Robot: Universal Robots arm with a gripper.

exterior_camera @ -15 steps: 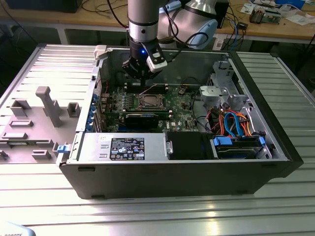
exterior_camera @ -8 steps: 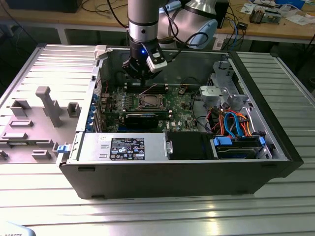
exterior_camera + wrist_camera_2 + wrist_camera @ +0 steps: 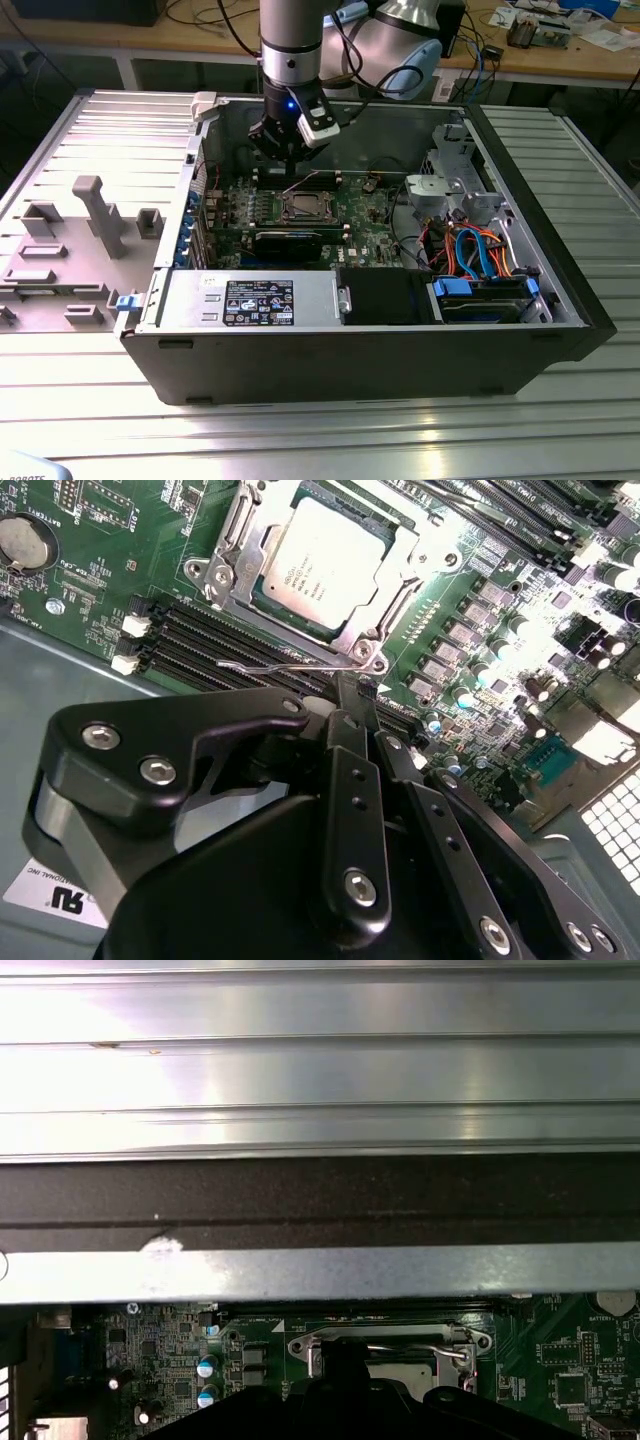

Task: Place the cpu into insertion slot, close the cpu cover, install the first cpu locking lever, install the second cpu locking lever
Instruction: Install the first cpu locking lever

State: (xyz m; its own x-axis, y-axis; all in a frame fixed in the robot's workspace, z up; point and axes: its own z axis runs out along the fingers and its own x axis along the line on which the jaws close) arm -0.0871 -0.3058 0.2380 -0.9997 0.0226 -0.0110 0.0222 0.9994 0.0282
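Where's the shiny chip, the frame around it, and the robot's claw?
cpu (image 3: 318, 565): second wrist view, middle of top.
cpu cover (image 3: 398, 588): second wrist view, side rail.
gripper (image 3: 350, 692): second wrist view, its tip.

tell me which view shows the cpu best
The second wrist view: the small silvery-grey square cpu is close and fully in sight. The exterior view shows it tiny; the first wrist view catches just a pale sliver.

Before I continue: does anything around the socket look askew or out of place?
Nothing looks damaged. The cpu sits square inside the lowered cpu cover. One thin wire lever juts out beside that cover, seemingly unlatched, right by the gripper.
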